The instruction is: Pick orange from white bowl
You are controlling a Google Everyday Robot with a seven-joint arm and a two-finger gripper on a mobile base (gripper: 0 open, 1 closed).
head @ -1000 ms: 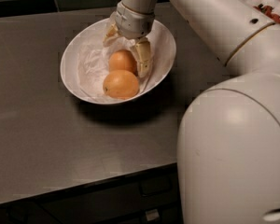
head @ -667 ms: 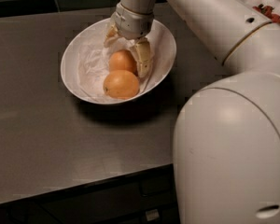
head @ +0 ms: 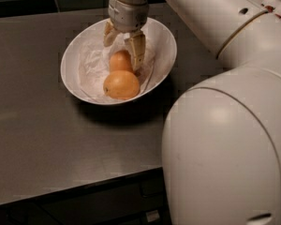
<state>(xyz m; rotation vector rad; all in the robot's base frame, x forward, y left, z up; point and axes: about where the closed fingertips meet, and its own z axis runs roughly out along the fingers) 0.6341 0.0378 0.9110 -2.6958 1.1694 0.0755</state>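
Observation:
The white bowl (head: pixel 79 55) with a crinkled paper liner sits on the dark counter and holds two fruits. The orange (head: pixel 120 61), smaller and deeper in colour, lies at the back of the bowl. A larger, paler fruit (head: pixel 122 85) lies in front of it and touches it. My gripper (head: pixel 123 43) reaches down into the bowl from above. It is open, with one finger (head: pixel 137 50) down along the orange's right side and the other at its upper left. The orange rests on the liner.
The dark grey counter (head: pixel 47 144) runs to a front edge at the bottom. My arm's large white body (head: pixel 225 149) fills the right side. Red fruit shows at the top right corner (head: pixel 276 3).
My gripper has shifted slightly left and the fingers stand a little closer around the orange. The bowl and both fruits have not moved.

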